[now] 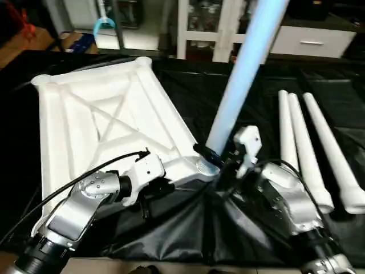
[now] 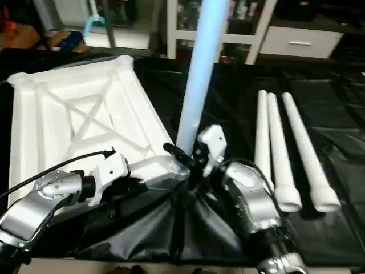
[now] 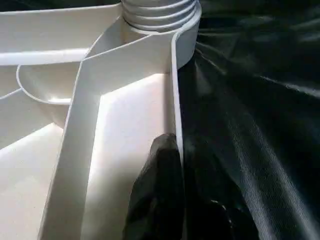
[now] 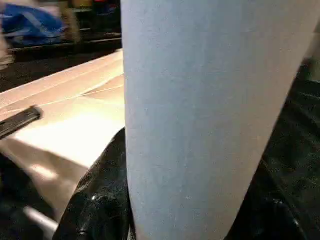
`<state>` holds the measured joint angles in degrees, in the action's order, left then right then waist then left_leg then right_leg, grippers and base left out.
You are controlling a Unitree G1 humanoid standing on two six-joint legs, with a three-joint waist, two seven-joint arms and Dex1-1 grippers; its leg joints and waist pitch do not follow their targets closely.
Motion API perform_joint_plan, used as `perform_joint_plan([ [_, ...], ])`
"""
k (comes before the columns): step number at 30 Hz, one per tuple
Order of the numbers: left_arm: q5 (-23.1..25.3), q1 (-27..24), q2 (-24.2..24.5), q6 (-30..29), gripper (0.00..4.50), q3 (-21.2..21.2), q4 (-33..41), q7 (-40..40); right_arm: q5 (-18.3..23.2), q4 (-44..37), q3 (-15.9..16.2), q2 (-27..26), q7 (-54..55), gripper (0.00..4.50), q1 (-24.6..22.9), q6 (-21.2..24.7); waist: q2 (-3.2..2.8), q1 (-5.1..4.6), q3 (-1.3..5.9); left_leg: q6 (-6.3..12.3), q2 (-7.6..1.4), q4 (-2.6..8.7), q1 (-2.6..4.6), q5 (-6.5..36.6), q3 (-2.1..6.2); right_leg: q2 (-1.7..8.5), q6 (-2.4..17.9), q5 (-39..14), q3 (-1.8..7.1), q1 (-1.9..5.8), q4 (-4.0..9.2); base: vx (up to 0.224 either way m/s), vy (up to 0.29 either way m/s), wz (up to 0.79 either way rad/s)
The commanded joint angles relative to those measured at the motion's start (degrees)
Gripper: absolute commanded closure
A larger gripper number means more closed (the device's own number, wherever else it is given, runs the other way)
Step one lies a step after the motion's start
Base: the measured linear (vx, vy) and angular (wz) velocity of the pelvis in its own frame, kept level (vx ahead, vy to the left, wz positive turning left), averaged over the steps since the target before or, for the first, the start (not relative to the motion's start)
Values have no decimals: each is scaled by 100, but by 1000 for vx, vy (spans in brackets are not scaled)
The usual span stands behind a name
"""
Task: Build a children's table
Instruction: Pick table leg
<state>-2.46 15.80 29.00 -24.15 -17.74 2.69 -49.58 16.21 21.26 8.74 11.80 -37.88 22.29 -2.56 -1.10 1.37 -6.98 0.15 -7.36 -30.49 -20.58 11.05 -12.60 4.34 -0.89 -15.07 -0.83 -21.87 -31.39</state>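
Tabletop point(image 1: 108, 120) — underside up, near rim pinched by left gripper point(image 1: 153, 191). Leg point(image 1: 242, 74) — upright in corner socket point(image 1: 206, 166), clasped by right gripper point(image 1: 219, 157). Three spare legs point(image 1: 311, 148) lie beside.

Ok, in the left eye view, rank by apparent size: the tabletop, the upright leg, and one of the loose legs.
1. Tabletop, largest by far.
2. Upright leg held by the right gripper; it looks bigger than a loose leg, but it is nearer the camera, so they may match.
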Motion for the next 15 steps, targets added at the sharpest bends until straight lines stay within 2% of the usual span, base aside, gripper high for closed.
perform_joint_plan([
  [1, -147, -230, -129, -152, 450, -67, 26, 34, -499, 1379, -515, 232, 1261, 265, -291, 491, -76, -96, -1, -834, -633, 692, 174, 4525, 575, 422, 377, -3252, 197, -198, 471, -62, 36, -20],
  [2, -144, -199, -330, -292, 450, 18, 31, 325, -514, 1547, -607, 94, 1636, 265, -153, 485, -85, -126, -2, -864, -625, 729, 164, 4686, 586, 389, 377, -3146, 144, -168, 458, -62, 41, -18],
  [3, -146, -169, -451, -355, 450, 62, 35, 493, -527, 1664, -664, 17, 1861, 265, -68, 447, -113, -161, -35, -919, -623, 784, 173, 4893, 562, 338, 412, -2945, 89, -188, 436, -63, 39, -13],
  [5, -139, -142, -528, -423, 450, 65, 55, 590, -583, 1768, -686, -32, 2076, 265, 7, 383, -145, -183, -53, -934, -617, 931, 145, 5185, 444, 193, 439, -2611, -49, -151, 345, -62, 32, -9],
  [6, -92, -117, -582, -470, 450, 64, 69, 694, -576, 1829, -721, -79, 2195, 265, 56, 365, -190, -148, -44, -930, -622, 1106, 64, 5299, 306, 88, 506, -2260, -156, -47, 145, -76, 3, 3],
  [7, -42, -84, -658, -538, 450, 81, 75, 832, -563, 1878, -769, -133, 2334, 265, 102, 330, -192, -112, -37, -890, -640, 1233, -27, 5303, 219, 37, 531, -1997, -206, 66, -42, -76, 3, 3],
  [8, 6, -48, -768, -651, 450, 115, 91, 986, -578, 1937, -794, -183, 2492, 265, 158, 286, -198, 77, 35, -949, -648, 1415, -105, 4948, -3, 61, 621, -1537, -178, 183, -420, -75, -34, 15],
  [9, 59, -6, -879, -740, 450, 157, 99, 1154, -586, 1995, -812, -230, 2600, 265, 208, 246, -58, 33, 49, -1007, -572, 1277, 65, 4503, -75, 113, 579, -1840, -82, -2, -167, -3, -76, 17],
  [10, 120, 47, -1016, -844, 450, 222, 100, 1378, -602, 2047, -825, -281, 2717, 265, 255, 190, 171, 1, -17, -237, -286, -320, 625, 2012, 397, 1145, 517, -4141, 411, -510, 1019, -3, -76, 17],
  [11, 170, 101, -1147, -927, 450, 282, 96, 1587, -642, 2090, -817, -322, 2825, 265, 295, 140, 159, -26, -99, 30, -251, -365, 65, 732, 741, 1314, 594, -4116, 507, -8, 826, 63, -8, -35],
  [12, 218, 153, -1282, -995, 450, 345, 87, 1804, -642, 2163, -816, -372, 2922, 265, 346, 113, -83, 70, -62, -277, -507, 170, -188, 360, 846, 938, 807, -2963, 209, 302, 493, -13, 94, -42],
  [13, 285, 213, -1437, -1036, 450, 422, 57, 2074, -638, 2242, -822, -427, 3040, 265, 400, 80, -70, 20, -83, -378, -571, 402, 7, 1459, 770, 555, 831, -2622, 30, 74, 430, -13, 94, -42],
  [14, 285, 213, -1437, -1036, 450, 422, 57, 2074, -638, 2242, -822, -427, 3040, 265, 400, 80, -139, -80, -129, -810, -594, 545, 284, 3937, 696, 208, 625, -2341, -100, -183, 347, -111, 46, 10],
  [15, 352, 291, -1581, -1062, 450, 456, 0, 2343, -674, 2381, -803, -487, 3215, 265, 485, -1, -211, -144, -112, -847, -578, 723, 389, 5290, 660, 22, 507, -1940, -291, -167, 279, -87, -17, 18],
])
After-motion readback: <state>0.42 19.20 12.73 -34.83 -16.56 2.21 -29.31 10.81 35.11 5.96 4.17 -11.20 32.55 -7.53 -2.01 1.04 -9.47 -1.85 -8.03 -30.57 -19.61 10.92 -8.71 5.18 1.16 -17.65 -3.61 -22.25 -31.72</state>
